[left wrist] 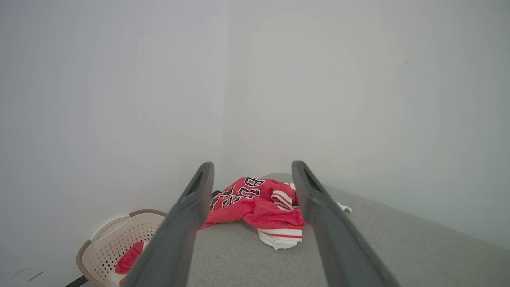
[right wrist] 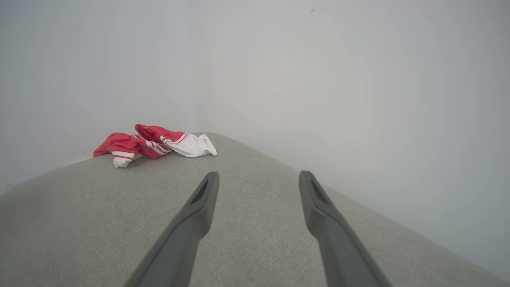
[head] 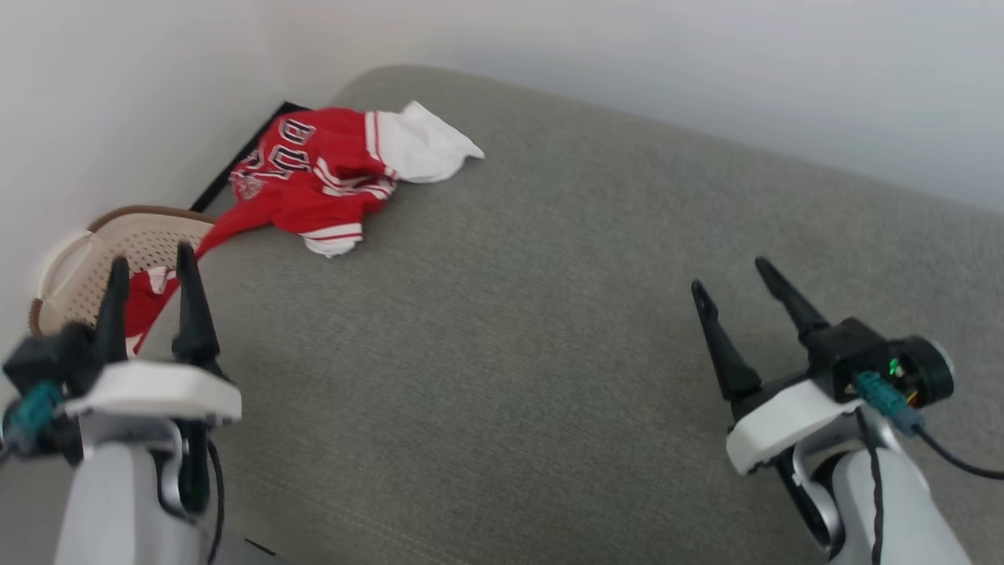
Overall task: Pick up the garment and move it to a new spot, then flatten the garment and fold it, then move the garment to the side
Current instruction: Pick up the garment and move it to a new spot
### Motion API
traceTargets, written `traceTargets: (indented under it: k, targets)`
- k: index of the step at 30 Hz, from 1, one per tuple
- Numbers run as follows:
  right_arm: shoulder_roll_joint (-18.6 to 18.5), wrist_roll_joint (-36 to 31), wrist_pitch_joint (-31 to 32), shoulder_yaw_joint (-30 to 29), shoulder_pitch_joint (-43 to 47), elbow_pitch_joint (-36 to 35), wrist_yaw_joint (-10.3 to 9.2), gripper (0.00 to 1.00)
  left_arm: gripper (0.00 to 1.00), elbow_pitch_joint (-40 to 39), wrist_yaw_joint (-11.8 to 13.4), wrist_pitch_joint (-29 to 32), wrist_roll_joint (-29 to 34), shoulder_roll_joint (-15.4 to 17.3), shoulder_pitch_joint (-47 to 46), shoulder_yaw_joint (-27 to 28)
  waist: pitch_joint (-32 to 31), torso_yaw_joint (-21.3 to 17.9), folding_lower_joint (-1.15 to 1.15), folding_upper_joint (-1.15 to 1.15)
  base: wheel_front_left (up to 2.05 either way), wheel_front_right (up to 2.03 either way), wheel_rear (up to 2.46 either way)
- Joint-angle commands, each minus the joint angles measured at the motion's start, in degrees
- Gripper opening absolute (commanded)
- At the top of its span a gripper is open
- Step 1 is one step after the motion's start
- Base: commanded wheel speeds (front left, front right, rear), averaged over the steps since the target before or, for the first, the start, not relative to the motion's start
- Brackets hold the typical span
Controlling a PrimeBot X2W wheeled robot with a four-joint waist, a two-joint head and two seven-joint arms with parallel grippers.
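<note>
Partly on the grey cushion (head: pixel 549 353), the garment (head: pixel 314 169) trails into a basket (head: pixel 141 235); both jaws spread, empty.

From the head we look forward and down over the grey cushion (head: pixel 549 353), the left gripper (head: pixel 151 256) low at our left and the right gripper (head: pixel 729 275) low at our right. Our wrist cameras sit low by the cushion, each looking along its own fingers toward the pale wall (head: pixel 706 78). All three views share the garment (head: pixel 314 169) at the far left corner; the left wrist is nearer it, and shares the basket (head: pixel 149 239) with the head.
</note>
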Motion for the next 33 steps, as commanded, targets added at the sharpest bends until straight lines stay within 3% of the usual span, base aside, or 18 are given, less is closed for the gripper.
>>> traceTargets:
  k: [1, 18, 27, 33]
  targets:
    - [-0.3, -0.1, 0.3, -0.1, -0.7, -0.4, 0.0, 1.0, 1.0, 0.4, -0.3, -0.3, -0.3, 0.4, -1.2, -0.2, 1.5, -1.2, 0.0, 0.0, 0.0, 0.0, 0.0]
    - [-4.9, -0.6, 5.1, 0.7, -5.1, -11.0, 0.0, 1.0, 1.0, 18.0, -0.8, -0.3, -5.0, 6.5, -23.7, -3.9, 12.7, -6.2, 0.0, 0.0, 0.0, 0.0, 0.0]
    - [-7.5, -0.7, 8.4, 1.3, -8.7, -17.7, 0.0, 1.0, 1.0, 32.3, -0.9, -0.3, -9.7, 10.1, -34.8, -7.8, 19.9, -8.9, 0.0, 0.0, 0.0, 0.0, 0.0]
    - [-8.4, -0.8, 10.3, 1.9, -11.1, -21.7, 0.0, 1.0, 1.0, 43.6, -0.2, 3.4, -11.1, 12.5, -42.2, -8.5, 24.2, -10.6, 0.0, 0.0, 0.0, 0.0, 0.0]
